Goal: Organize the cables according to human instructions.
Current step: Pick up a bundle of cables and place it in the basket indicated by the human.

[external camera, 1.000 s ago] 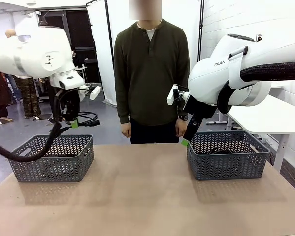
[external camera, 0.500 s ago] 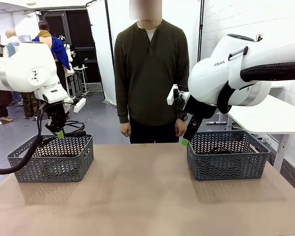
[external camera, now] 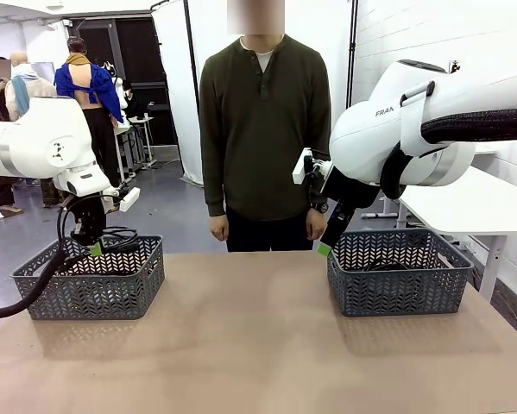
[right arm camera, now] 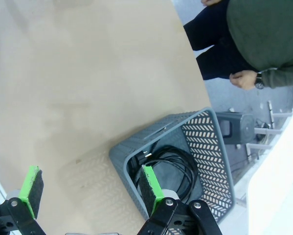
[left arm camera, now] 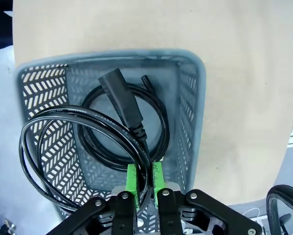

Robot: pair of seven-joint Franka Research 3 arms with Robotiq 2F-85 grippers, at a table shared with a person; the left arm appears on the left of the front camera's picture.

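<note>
Your left hand [left arm camera: 142, 177] is pinched tight on a coiled black cable [left arm camera: 63, 132], the cord running between the two green pads [left arm camera: 132, 177]. In the left wrist view that coil hangs over the left grey basket [left arm camera: 192, 112], its loops partly spilling past the basket's edge. White lettering runs along the cord's jacket, too small to read. A second cable [left arm camera: 122, 100] lies flat on the basket floor, the held cable's long black plug pointing toward the far corner.

From the front you see the left hand [external camera: 92, 243] just above the near-left basket [external camera: 94, 289], the held cable [external camera: 120, 235] looped at rim height.

Your right hand [right arm camera: 90, 188] stands wide, nothing between its green pads [right arm camera: 148, 185]. It hovers beside the right grey basket [right arm camera: 212, 147], at the corner nearest the table's middle. In that basket a coiled black cable [right arm camera: 173, 166] rests on the floor, plug end toward the near wall. In the front view the right hand [external camera: 327, 241] sits at the basket's [external camera: 400, 285] far left corner, and the white arm [external camera: 431, 121] behind it carries the letters "FRAN", the rest cut off by the arm's curve.

The person [external camera: 262, 129] stands at the far side of the table [external camera: 258, 362], arms hanging, a watch [right arm camera: 260, 84] on one wrist.
</note>
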